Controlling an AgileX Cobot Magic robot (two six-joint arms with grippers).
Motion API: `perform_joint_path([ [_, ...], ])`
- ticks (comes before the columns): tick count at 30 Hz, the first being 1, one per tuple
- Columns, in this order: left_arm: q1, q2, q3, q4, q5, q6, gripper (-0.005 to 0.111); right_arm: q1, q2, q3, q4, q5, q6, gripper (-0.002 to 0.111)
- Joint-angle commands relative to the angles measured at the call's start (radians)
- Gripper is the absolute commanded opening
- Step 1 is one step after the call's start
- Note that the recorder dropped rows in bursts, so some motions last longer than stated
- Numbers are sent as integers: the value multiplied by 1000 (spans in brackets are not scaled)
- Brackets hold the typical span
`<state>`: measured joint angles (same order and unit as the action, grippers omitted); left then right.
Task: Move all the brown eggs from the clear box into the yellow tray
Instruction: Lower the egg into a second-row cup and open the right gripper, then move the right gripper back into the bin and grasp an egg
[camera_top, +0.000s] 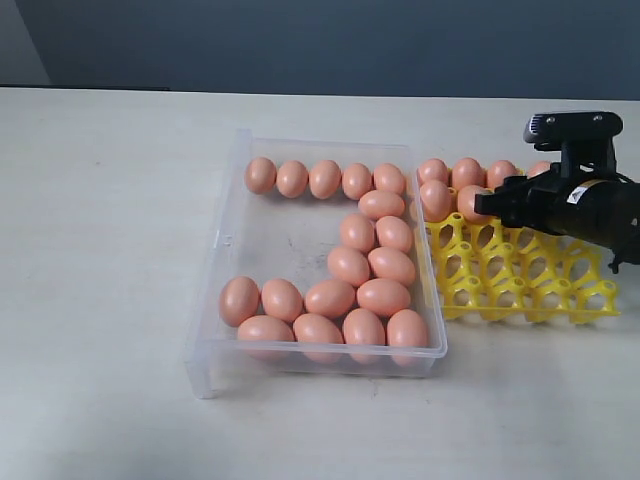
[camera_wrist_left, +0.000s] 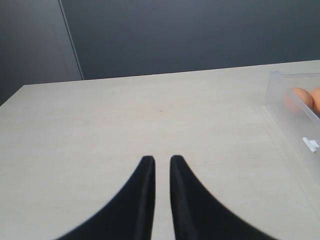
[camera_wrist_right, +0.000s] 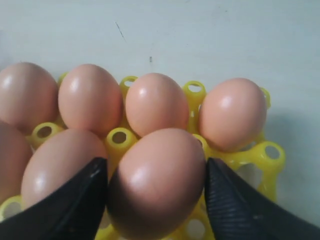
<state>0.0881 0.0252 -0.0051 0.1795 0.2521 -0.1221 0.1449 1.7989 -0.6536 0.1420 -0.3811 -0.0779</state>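
Right wrist view has your right fingers (camera_wrist_right: 227, 200) clamped on one egg (camera_wrist_right: 157, 182) over the yellow tray (camera_wrist_right: 272, 155), close beside seated neighbours (camera_wrist_right: 155, 102); that is upper right in the exterior frame. Lower straight into a free cup and open slowly so nothing gets nudged. The cup beneath is hidden by the egg. Left fingers (camera_wrist_left: 145, 200) are nearly closed, empty, above the desk (camera_wrist_left: 125, 115). Many brown eggs (camera_top: 350, 265) lie in the clear box (camera_top: 225, 240), centre frame.

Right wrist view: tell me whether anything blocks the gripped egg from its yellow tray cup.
Nothing visible does. The gripped egg sits in the right gripper over the yellow tray. Seated eggs crowd it on two sides, and its cup is hidden underneath.
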Motion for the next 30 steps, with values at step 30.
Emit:
perform_joint_path([
  [30, 0, 1, 5, -2, -12, -1, 12, 302, -180, -526, 22, 949, -87, 55],
])
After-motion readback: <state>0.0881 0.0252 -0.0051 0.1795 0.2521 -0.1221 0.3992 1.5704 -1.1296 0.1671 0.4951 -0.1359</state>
